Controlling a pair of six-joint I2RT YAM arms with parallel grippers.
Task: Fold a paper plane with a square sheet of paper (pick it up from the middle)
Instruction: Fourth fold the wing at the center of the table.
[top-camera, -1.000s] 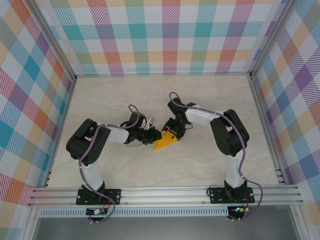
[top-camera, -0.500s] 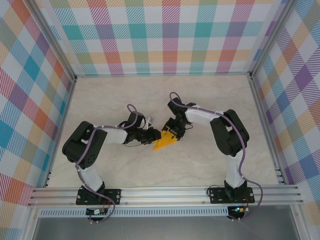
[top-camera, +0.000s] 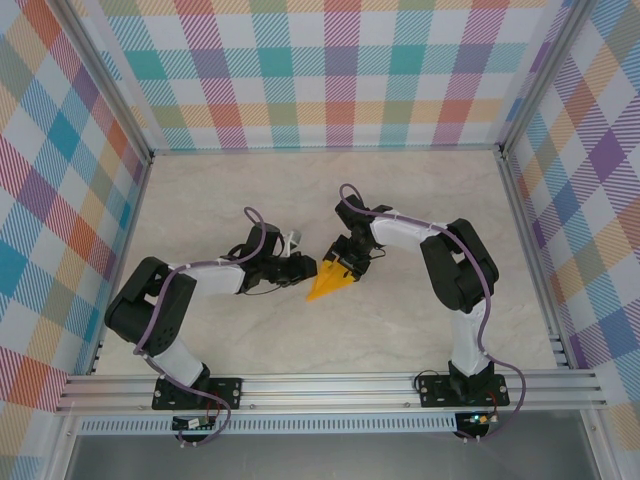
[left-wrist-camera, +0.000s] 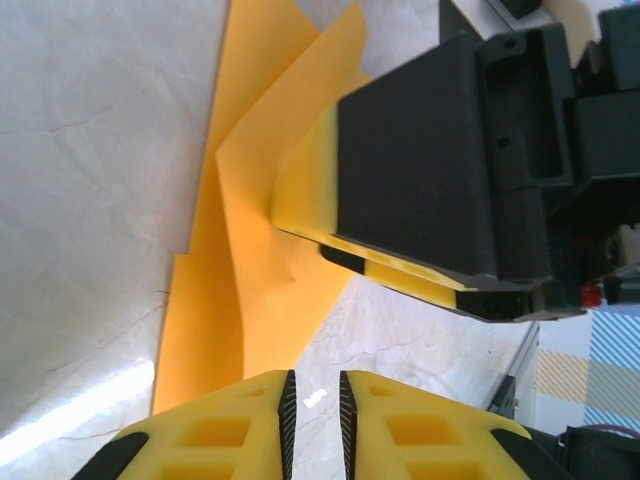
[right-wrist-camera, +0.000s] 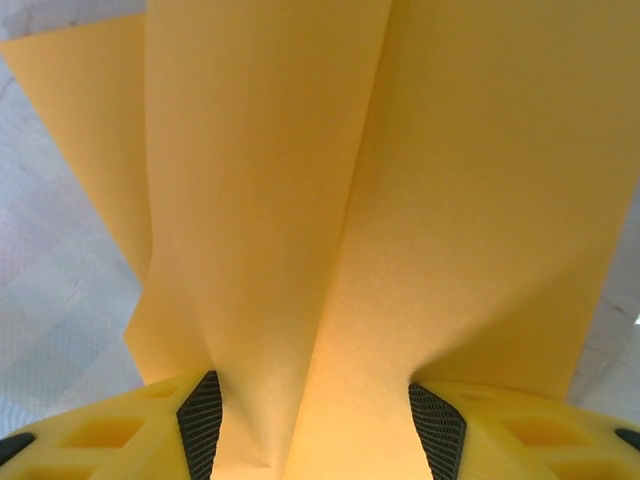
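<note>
The paper plane (top-camera: 328, 285) is orange-yellow paper folded into a pointed dart with a centre crease, lying mid-table with its tip toward the front left. My right gripper (top-camera: 345, 268) is half open around its wide back end. In the right wrist view the creased paper (right-wrist-camera: 350, 200) runs between the pads (right-wrist-camera: 200, 420) and touches both. My left gripper (top-camera: 303, 270) sits just left of the paper. In the left wrist view its jaws (left-wrist-camera: 313, 400) stand a narrow slit apart over bare table, with the paper (left-wrist-camera: 260, 250) ahead and the right gripper's finger (left-wrist-camera: 420, 160) touching it.
The marble-look tabletop (top-camera: 330, 200) is fenced by aluminium rails (top-camera: 320, 390) and plaid walls (top-camera: 330, 70). The left arm's elbow (top-camera: 150, 310) reaches toward the left wall. Purple cables loop over both arms.
The left arm's elbow has swung out to the left and lower. Its gripper has let go of the paper's edge and parted slightly. The right gripper and the paper have stayed put.
</note>
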